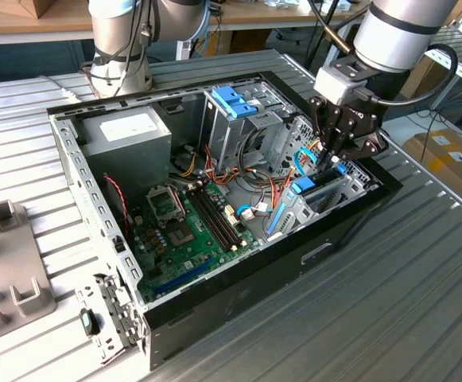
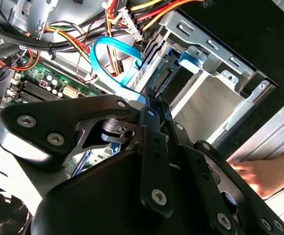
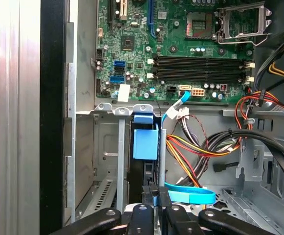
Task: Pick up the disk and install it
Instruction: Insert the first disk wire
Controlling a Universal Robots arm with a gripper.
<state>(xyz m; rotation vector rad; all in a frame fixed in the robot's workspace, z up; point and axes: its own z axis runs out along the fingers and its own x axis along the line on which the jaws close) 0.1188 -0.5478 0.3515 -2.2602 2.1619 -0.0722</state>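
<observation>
On the ribbed metal table (image 1: 421, 263) lies an open computer case (image 1: 238, 278), its motherboard facing up. The arm (image 1: 397, 32) reaches down into the drive bay (image 3: 107, 147) at the case's end toward the exterior view's right. The pincer (image 1: 328, 159) has its fingers drawn together, tips right at the exposed edge of the disk (image 3: 145, 144). The disk stands on edge in a bay slot, blue rail showing.
</observation>
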